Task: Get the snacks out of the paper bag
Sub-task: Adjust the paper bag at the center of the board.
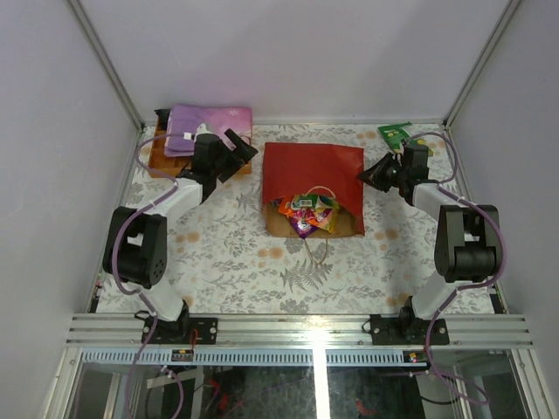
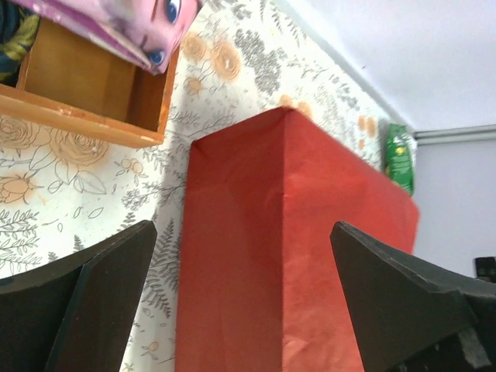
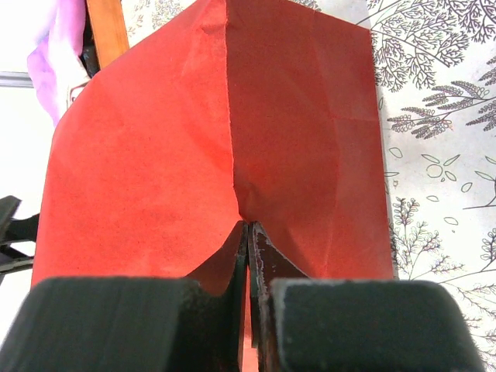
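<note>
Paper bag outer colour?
Red paper bag, brown kraft inside at the mouth; top external view shows it best.

Red paper bag (image 1: 313, 166) lies flat — snacks (image 1: 306, 212) at its mouth.

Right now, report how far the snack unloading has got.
Done: one green packet lies out by the far right corner. In hand: right gripper jaws shut on the paper bag; left gripper open beside it. Left: several snacks in the bag's mouth.
</note>
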You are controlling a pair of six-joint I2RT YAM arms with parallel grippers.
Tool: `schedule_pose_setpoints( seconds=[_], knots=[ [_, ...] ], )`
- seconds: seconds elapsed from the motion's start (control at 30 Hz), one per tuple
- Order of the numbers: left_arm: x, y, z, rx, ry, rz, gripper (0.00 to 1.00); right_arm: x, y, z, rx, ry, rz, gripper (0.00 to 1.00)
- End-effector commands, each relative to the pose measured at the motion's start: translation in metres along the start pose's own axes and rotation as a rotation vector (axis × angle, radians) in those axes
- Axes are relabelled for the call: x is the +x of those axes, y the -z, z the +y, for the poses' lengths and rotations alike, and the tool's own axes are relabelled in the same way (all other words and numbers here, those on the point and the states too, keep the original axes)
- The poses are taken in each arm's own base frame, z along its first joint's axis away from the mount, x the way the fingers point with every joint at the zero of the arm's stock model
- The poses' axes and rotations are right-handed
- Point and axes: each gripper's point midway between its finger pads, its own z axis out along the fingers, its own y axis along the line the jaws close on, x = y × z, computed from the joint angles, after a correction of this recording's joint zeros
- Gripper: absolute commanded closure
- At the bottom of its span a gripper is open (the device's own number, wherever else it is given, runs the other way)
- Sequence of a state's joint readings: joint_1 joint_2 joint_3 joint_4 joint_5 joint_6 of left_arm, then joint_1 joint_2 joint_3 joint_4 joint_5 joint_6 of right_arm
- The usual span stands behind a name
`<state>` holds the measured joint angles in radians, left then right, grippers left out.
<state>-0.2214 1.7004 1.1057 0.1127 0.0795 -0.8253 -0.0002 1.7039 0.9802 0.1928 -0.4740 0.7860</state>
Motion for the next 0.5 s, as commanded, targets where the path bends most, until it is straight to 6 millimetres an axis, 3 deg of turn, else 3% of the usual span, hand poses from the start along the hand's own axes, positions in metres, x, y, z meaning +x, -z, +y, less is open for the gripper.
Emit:
schedule_pose_setpoints(
  seconds=[0.0, 0.27, 0.47],
  knots=[
    [-0.020, -0.002, -0.031, 0.127, 0.063, -0.051, 0.04, 0.002, -0.003, 0.003, -0.025, 0.012, 0.010, 1.00],
    [0.019, -0.035, -0.051, 0.201, 0.014, 0.120, 0.03, 0.003, -0.002, 0.004, -0.029, 0.013, 0.016, 1.00],
    [0.033, -0.048, -0.050, 0.170, -0.017, 0.143, 0.15, 0.004, -0.004, 0.003, -0.030, 0.010, 0.022, 1.00]
  ],
)
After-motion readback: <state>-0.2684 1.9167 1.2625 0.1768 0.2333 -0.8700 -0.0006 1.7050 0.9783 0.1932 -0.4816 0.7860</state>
